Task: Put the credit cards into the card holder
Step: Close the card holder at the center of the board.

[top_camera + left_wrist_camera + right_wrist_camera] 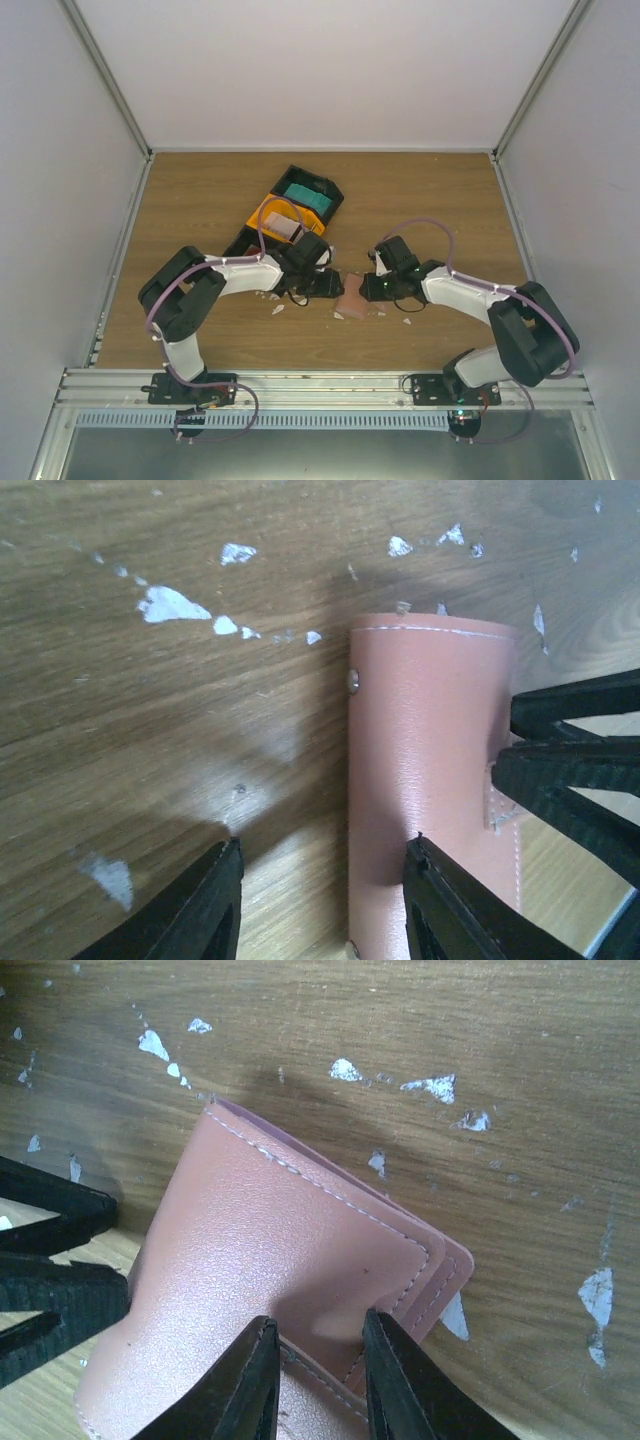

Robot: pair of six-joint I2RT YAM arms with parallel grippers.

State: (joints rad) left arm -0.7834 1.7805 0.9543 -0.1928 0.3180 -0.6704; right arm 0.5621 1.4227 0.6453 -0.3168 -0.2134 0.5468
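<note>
Firmly, right fingers (250, 1390) pinch the smooth, stitched salmon card holder (280, 1290) on woodgrain tabletop (150, 730); left fingers (200, 915) stand apart.

The card holder (270, 1260) looks like smooth, matt, stitched leather; beneath it, the table (150, 730) is faintly glossy wood.

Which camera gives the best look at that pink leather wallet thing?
Right wrist: the salmon-pink leather card holder fills it, stitching and layered flaps clear. Left wrist shows one smooth face; the top view only a small pink patch.
</note>
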